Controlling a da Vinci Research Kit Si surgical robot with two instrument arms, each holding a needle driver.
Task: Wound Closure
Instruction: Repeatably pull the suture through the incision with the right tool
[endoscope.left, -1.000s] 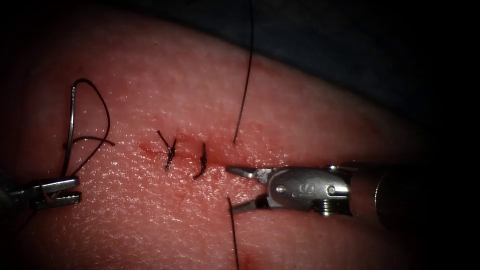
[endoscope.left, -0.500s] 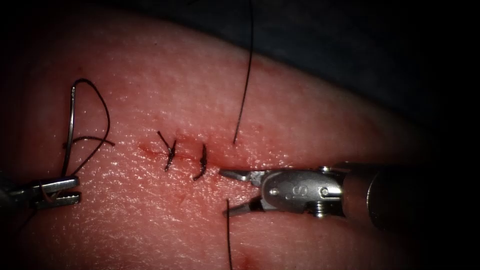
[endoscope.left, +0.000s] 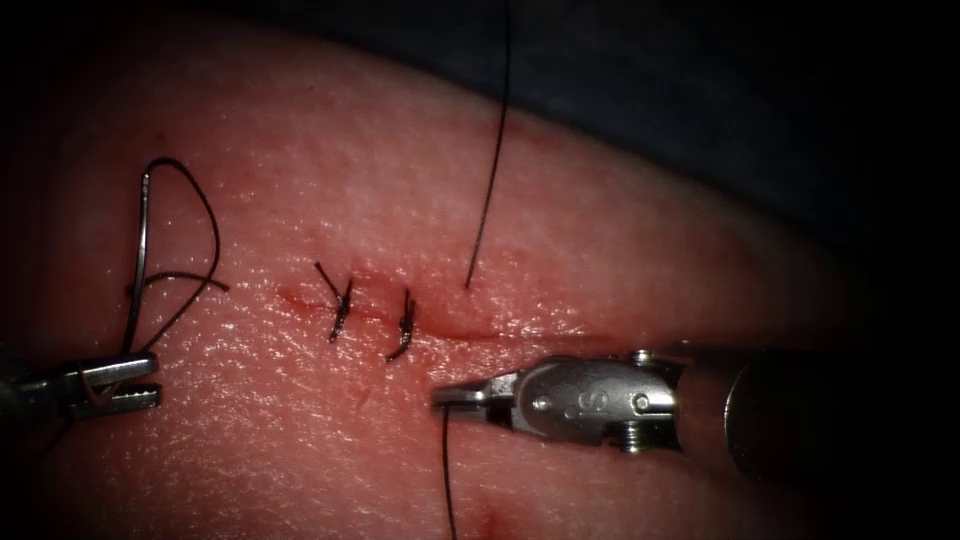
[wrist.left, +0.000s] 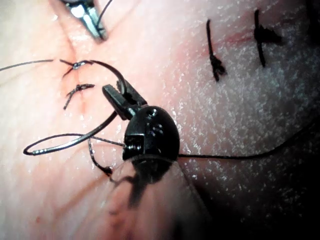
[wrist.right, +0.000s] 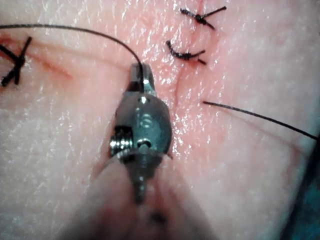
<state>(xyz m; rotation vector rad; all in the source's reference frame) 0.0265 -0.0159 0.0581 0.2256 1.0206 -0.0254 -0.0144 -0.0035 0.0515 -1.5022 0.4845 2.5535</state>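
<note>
— What is held by each hand?
— The needle (endoscope.left: 140, 262), lying clear of the tissue (endoscope.left: 620, 250) far left of the cut (endoscope.left: 450, 330), is clamped around its middle by the left hand (endoscope.left: 135, 385). The thread (endoscope.left: 447, 460) is pinched by the closed right hand (endoscope.left: 455, 395) below the cut.

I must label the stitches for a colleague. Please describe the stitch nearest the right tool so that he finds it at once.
Start at the pink pork tissue and its thin reddish cut. Two dark knotted stitches cross it; the right tool's silver jaws, shut on black thread, lie on their right. The wanted stitch is the right-hand one, nearer those jaws, unlike its neighbour.
</note>
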